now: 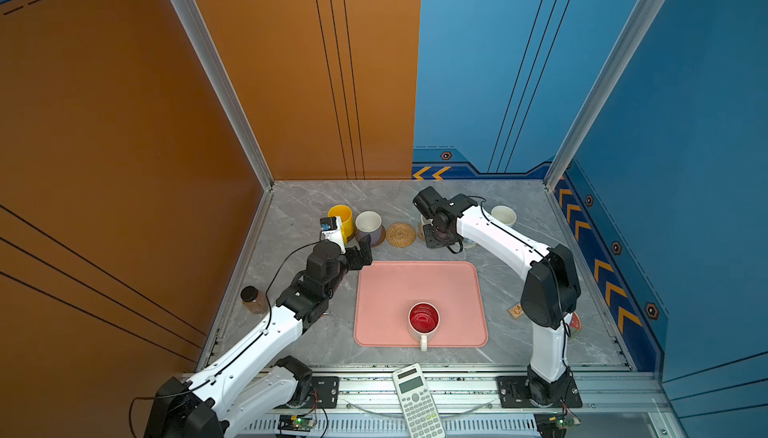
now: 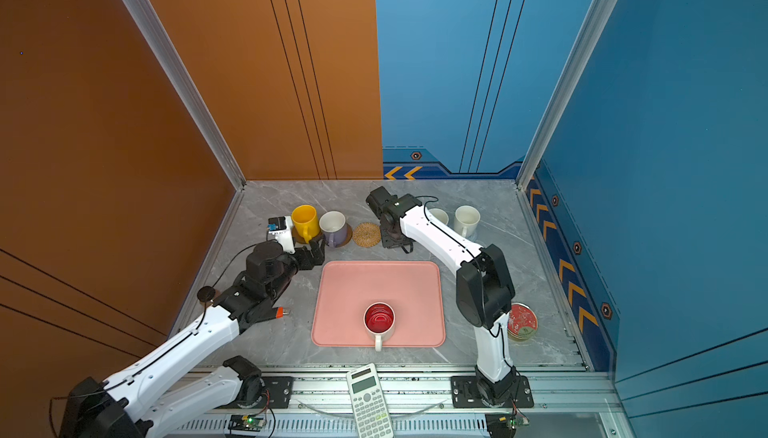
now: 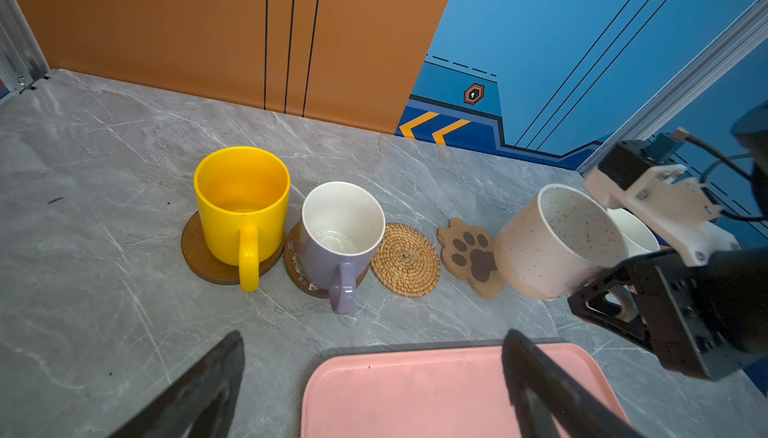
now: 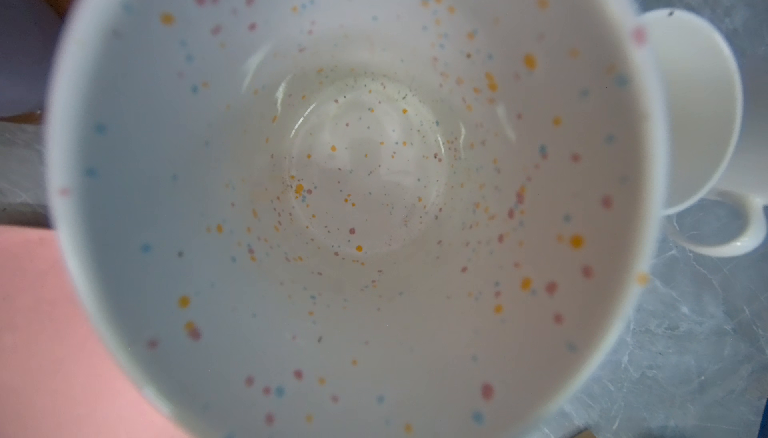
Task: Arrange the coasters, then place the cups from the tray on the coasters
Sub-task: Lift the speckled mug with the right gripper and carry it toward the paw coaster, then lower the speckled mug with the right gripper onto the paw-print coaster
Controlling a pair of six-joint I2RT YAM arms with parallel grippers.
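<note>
Right claw (image 3: 611,296) pinching handle of glossy speckled mug (image 3: 540,249), mug tilted, at right edge of flat paw-shaped coaster (image 3: 469,255). Left claw (image 3: 374,336) spread wide by far-left corner of smooth pink tray (image 1: 415,286). Yellow mug (image 3: 241,203) and lilac mug (image 3: 332,249) on dark brown discs (image 3: 199,257). Coiled woven disc (image 3: 405,259) between lilac mug and paw. Red-lined mug (image 1: 424,319) on tray near its edge, tray on grey marbled bench (image 3: 104,207).

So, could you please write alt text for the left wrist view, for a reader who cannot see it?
The right arm's jaws hold a speckled cup tilted beside a paw-shaped coaster. A yellow cup and a lilac cup stand on brown coasters, a woven coaster lies bare, and a pink tray edges the foreground.
</note>
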